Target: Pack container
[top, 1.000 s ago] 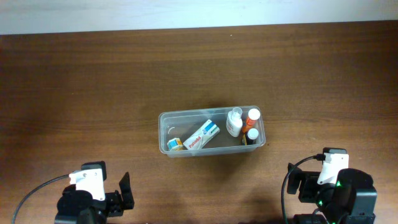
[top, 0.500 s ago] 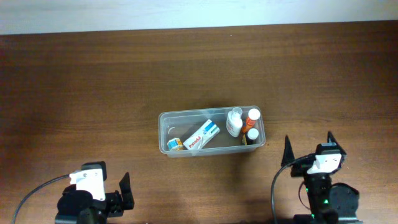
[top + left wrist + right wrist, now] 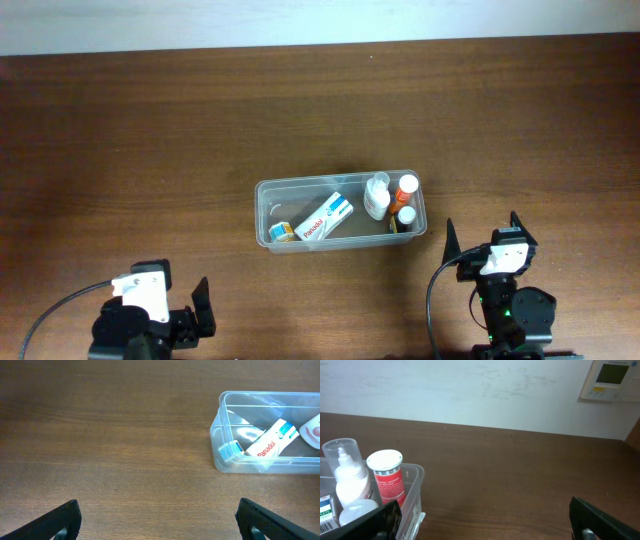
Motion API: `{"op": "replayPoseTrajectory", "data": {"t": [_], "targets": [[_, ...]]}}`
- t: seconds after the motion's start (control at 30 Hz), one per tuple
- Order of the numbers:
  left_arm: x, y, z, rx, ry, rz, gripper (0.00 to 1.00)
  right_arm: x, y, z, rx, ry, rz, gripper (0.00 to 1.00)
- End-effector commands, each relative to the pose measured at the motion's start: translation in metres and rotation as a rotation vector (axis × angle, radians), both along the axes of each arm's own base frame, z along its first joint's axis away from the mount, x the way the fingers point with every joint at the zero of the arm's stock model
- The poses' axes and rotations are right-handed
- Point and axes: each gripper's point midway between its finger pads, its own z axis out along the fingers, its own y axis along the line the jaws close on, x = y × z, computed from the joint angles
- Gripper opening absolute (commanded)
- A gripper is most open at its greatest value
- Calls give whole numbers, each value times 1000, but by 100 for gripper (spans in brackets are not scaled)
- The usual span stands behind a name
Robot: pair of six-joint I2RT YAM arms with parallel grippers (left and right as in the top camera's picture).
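The container [image 3: 310, 181] sits near the middle of the table [image 3: 150, 120], long side across the overhead view. Inside it, a Panadol box [image 3: 324, 217] lies at a slant. A small blue-and-yellow pack [image 3: 281, 232] rests in the near left corner. At the right end, a clear-capped bottle [image 3: 376, 196], a red bottle [image 3: 405, 187] and a white-capped bottle [image 3: 405, 217] stand close together. No loose item and no lid shows on the table around the tub, so the packing looks largely done.

The right claw [image 3: 481, 238] is well above the table and just beside the tub's near right corner. Its fingers are spread wide with nothing between them, and its wrist view looks across the rim at the red bottle. The left claw [image 3: 159, 522] is well apart from the tub at the near left, also wide open and empty.

The main risk is on the right. The tub looks light and thin-walled, and one finger of the open claw is near its corner. A forward or sideways move after coming down lower could catch the rim and slide or spin the tub. That jolt could topple the upright bottles, which have little to brace them. Reaching in among them with the fingers this wide could also knock one over. The left claw poses little danger where it is.
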Motion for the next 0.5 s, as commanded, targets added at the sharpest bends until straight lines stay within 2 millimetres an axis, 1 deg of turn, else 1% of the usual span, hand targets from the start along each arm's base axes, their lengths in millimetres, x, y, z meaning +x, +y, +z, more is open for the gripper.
{"op": "replayPoseTrajectory", "data": {"t": [0.0, 0.43, 0.47], "targets": [[1, -2, 1, -4, -5, -9, 99, 0, 2, -3, -7, 3, 12, 98], [1, -2, 0, -3, -4, -9, 99, 0, 2, -3, -6, 3, 13, 98], [2, 1, -2, 9, -2, 5, 99, 0, 2, -3, -6, 3, 12, 98]]}}
